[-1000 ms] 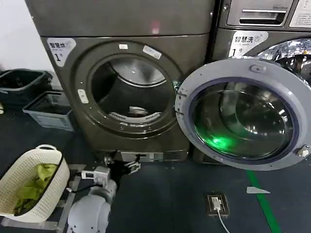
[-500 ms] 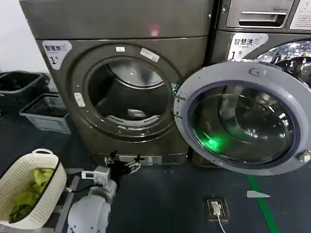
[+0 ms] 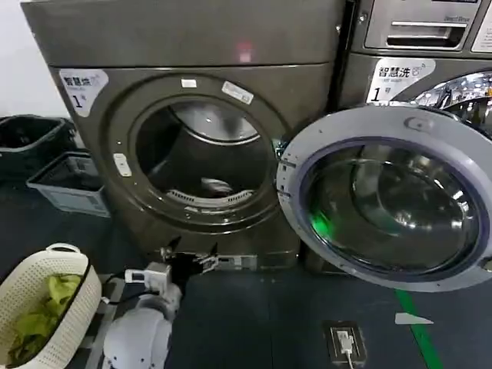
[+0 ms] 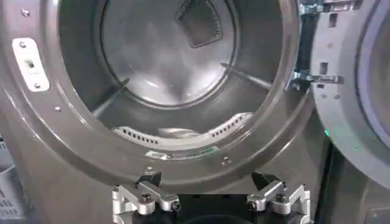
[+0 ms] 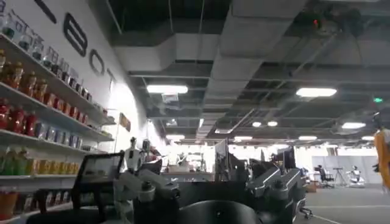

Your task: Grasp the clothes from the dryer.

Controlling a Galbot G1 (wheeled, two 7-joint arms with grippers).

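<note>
Dark floor — bronze metal dryer, round porthole, pale soft clothes inside

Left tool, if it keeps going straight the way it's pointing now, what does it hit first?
Probably the dryer itself: the open left tool faces the front panel just under the porthole's lower rim, below the clothes in the drum. Depth is unclear.

Dryer brushed matt metal, glossy glass door, clothes soft cloth, basket lattice plastic
</note>
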